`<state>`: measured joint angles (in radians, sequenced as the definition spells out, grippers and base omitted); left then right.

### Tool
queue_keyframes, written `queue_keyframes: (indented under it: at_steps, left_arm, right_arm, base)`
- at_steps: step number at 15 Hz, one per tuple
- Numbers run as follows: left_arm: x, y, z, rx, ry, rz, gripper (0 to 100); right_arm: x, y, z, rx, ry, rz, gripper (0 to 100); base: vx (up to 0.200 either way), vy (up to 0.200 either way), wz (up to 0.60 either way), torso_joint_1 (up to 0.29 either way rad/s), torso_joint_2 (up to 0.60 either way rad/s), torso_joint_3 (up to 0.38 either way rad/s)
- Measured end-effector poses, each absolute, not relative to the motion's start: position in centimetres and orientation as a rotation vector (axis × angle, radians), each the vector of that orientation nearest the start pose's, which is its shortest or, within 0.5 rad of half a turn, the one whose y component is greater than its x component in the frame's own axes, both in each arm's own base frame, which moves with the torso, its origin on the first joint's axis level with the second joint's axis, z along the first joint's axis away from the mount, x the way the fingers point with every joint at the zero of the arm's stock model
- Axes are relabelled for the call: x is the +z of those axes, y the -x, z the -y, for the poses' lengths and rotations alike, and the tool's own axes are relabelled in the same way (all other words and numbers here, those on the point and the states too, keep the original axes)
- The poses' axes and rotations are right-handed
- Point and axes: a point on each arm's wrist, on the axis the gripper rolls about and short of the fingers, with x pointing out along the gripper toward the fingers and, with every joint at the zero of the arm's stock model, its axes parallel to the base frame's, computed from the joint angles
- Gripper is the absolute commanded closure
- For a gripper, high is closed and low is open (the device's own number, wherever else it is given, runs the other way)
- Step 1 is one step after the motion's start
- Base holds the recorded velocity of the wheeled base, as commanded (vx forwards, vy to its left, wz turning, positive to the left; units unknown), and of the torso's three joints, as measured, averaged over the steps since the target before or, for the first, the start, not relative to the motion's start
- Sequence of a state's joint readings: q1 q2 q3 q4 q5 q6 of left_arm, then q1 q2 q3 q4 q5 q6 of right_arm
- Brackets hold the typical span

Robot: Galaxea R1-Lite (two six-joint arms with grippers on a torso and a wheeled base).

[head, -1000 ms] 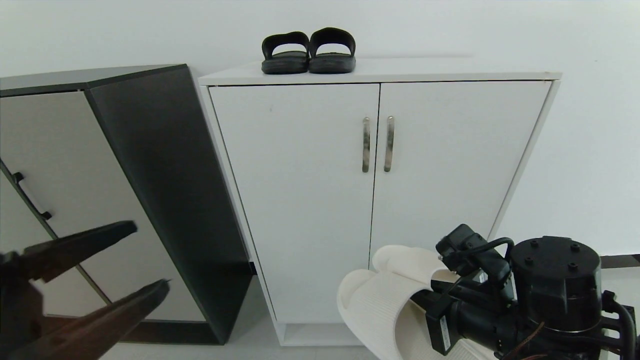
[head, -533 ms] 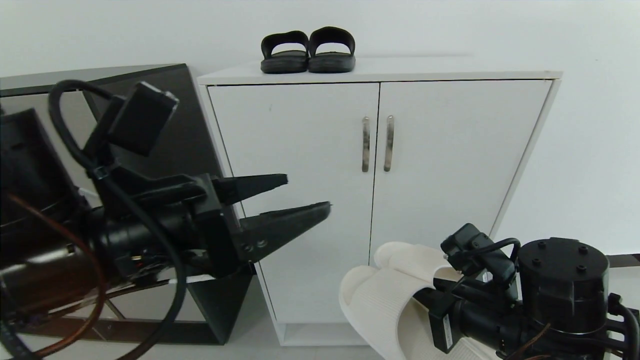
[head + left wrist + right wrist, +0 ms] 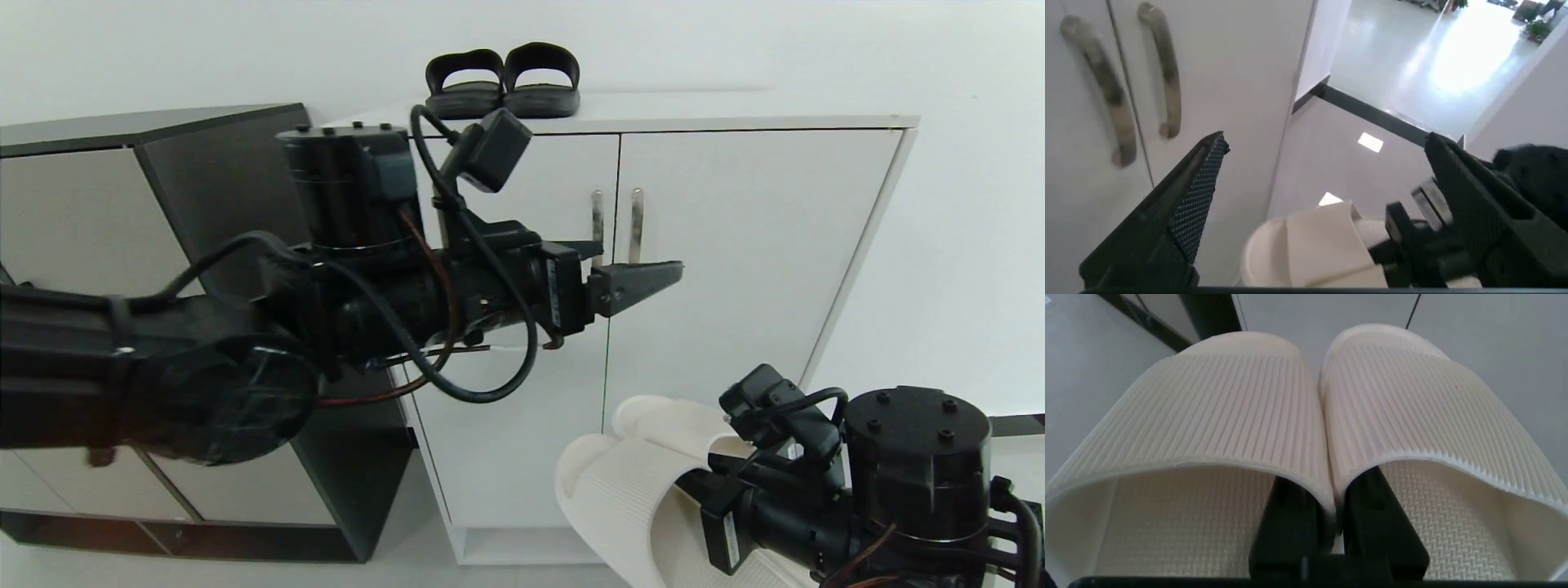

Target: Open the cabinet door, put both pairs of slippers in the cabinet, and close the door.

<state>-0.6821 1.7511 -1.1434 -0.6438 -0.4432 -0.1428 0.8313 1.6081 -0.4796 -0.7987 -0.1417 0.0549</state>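
Left gripper [image 3: 638, 256] is hovering, jaws spread wide, right at the handles [image 3: 616, 233] of the cabinet [image 3: 735, 245], doors shut. Right gripper [image 3: 1333, 532] is clamping the white slippers [image 3: 620, 482] low before the cabinet. Black slippers [image 3: 502, 82] are sitting on its top, back-left edge.

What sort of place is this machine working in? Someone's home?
Probably an entryway, or a room set up as one: a white two-door cabinet against a bare wall, black slippers on top of it, cream slippers held in front, and a dark cabinet beside it.
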Motion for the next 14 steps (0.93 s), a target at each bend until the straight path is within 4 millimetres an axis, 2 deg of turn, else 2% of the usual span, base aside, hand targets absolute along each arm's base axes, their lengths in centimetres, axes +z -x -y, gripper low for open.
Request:
queue_keyframes:
  at_steps: [3, 5, 8, 11, 14]
  left_arm:
    - [25.1, -28.3, 24.5, -1.168, 0.137, -0.053, 0]
    - [24.6, -29.0, 25.1, -1.175, 0.156, -0.080, 0]
    - [25.0, -29.0, 24.8, -1.345, 0.239, -0.159, 0]
    - [26.4, -30.4, 24.5, -1.310, 0.274, -0.142, 0]
    - [26.6, -31.3, 24.6, -1.280, 0.274, -0.144, 0]
  right_arm:
    - [14.1, -17.1, -18.3, 0.674, 0.106, -0.316, 100]
    - [14.1, -17.1, -18.3, 0.674, 0.106, -0.316, 100]
    - [14.1, -17.0, -18.4, 0.681, 0.107, -0.317, 100]
    - [13.9, -16.9, -18.3, 0.680, 0.111, -0.325, 100]
    - [13.8, -16.9, -18.3, 0.681, 0.113, -0.328, 100]
  base:
    - [0.000, 0.000, 0.00, 0.000, 0.00, 0.000]
    - [0.000, 0.000, 0.00, 0.000, 0.00, 0.000]
    - [0.000, 0.000, 0.00, 0.000, 0.00, 0.000]
    - [0.000, 0.000, 0.00, 0.000, 0.00, 0.000]
    - [0.000, 0.000, 0.00, 0.000, 0.00, 0.000]
